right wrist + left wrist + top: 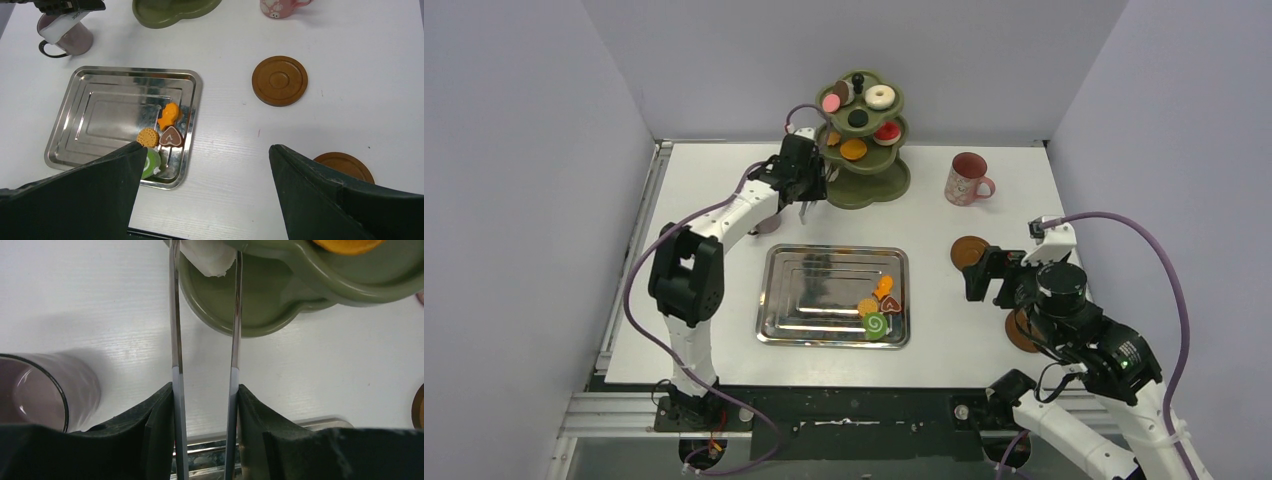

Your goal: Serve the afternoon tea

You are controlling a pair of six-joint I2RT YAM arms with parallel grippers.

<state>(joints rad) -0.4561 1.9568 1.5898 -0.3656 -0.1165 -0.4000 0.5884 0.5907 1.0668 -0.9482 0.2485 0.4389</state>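
**Tongs at the stand's lowest tier, white sweet in the tips**

Left gripper [205, 405]: clamped on the tongs [176, 340], one finger pressing each blade from outside. The blades run almost parallel with a narrow gap between them. The tips pinch a white sweet [209, 259] at the lip of the lowest tier of the stand [260, 310]. Cannot tell whether it touches the tier; the frame edge cuts it off.

Handling (judgement): the sweet looks light and a little soft. The blades are smooth steel, so only the squeeze holds it, and it may twist or slip out if the pressure eases early. Best held across its flat sides, close to the tips, and released only once it is seated.

Outward from the stand:
- mauve mug [75, 385]: just left of the stand, under the left forearm.
- tray [90, 95]: on the near side of the stand. Four small sweets [170, 115] are bunched in its far-from-stand right corner. They look hard, light and easy to knock.
- pink mug [967, 180]: right of the stand, on bare table.
- coasters [279, 80]: two, right of and nearer than the stand, nothing on them.

Right gripper [207, 147]: fingers spread wide, holding nothing, well apart from the stand.
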